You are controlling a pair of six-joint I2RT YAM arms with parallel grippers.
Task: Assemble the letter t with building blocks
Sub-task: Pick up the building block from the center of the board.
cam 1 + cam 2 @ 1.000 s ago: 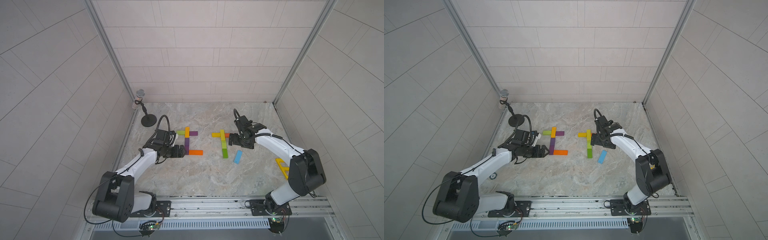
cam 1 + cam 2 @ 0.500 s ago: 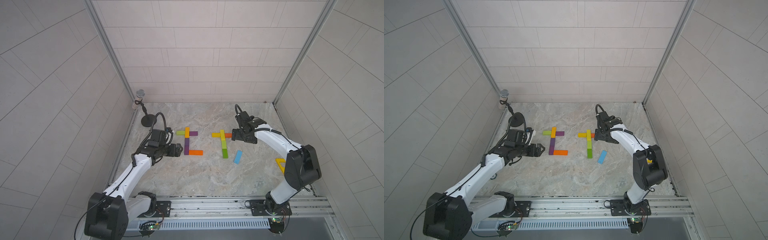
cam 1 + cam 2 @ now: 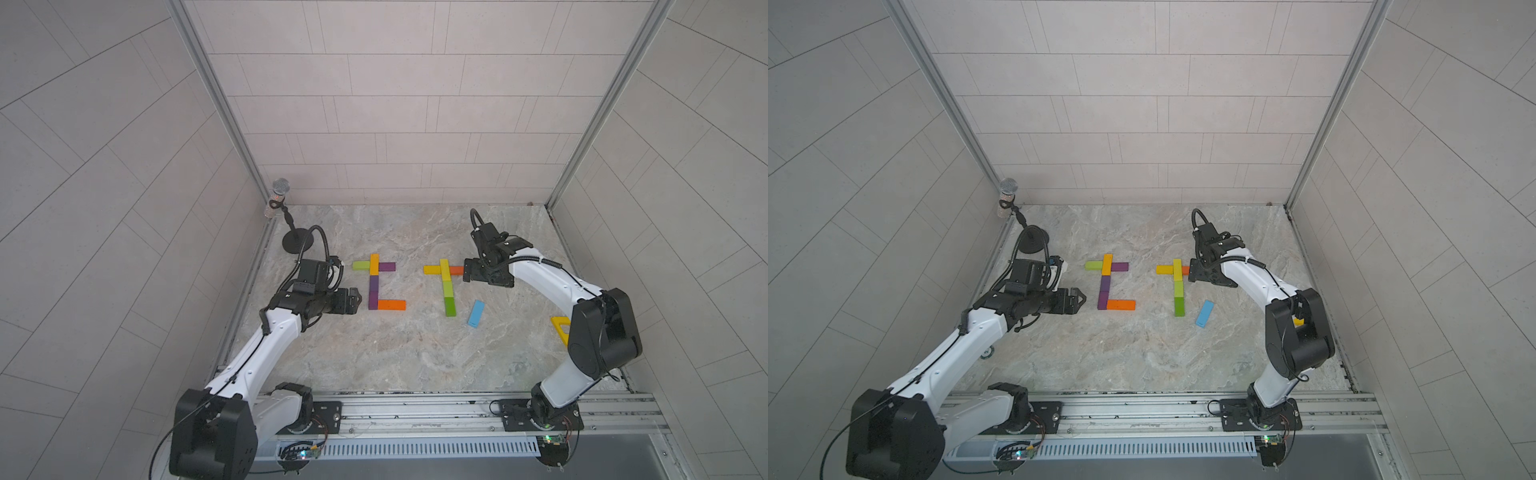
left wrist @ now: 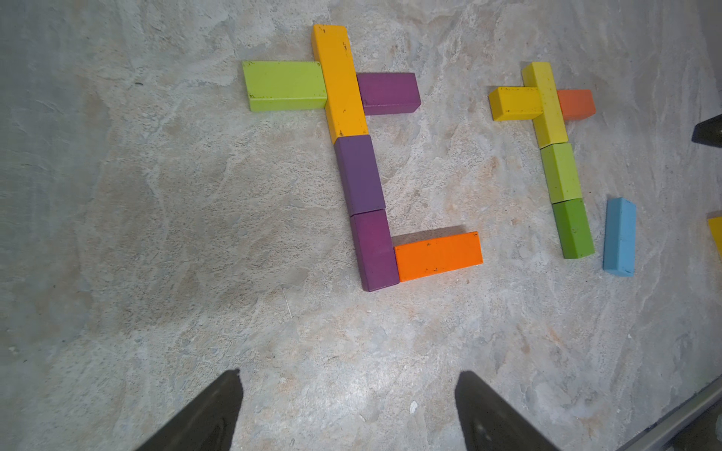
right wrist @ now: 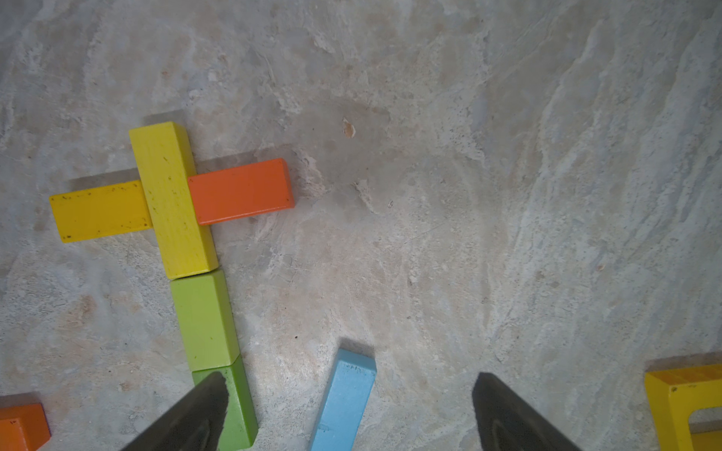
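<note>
- Gaping wide with nothing between the fingers: left gripper [image 4: 349, 377], raised well above the bare marble tabletop [image 4: 156, 234], beside the foot of the left-hand block figure and apart from it.
- Making up that figure, all flat and touching:
  - amber block [image 4: 340, 78] at the head of the stem;
  - lime crossbar block [image 4: 285, 86] and short purple block [image 4: 386, 93] flanking it;
  - upper purple stem block [image 4: 359, 173] and lower purple stem block [image 4: 375, 250] end to end below;
  - orange block [image 4: 437, 255] jutting sideways from the foot toward the second figure.
- Spread to full width and likewise clamping nothing: right gripper [image 5: 350, 377], raised over the table, covering the outer end of the red-orange block [image 5: 240, 191] in both top views.
- Making up the second figure, a plain t:
  - yellow upright block [image 5: 172, 199] crossed by the yellow crossbar block [image 5: 99, 211] on one side and the red-orange block on the other;
  - lime stem block [image 5: 205, 320] and dark green block [image 5: 242, 406] continuing the stem, each touching the next.
- Lying loose and tilted just beside the dark green block, without touching it: light blue block [image 5: 345, 402].
- Sitting well apart near the right arm's elbow: yellow frame piece [image 5: 680, 402].
- Standing in the far left corner: microphone [image 3: 281, 189] on a round-based stand.
</note>
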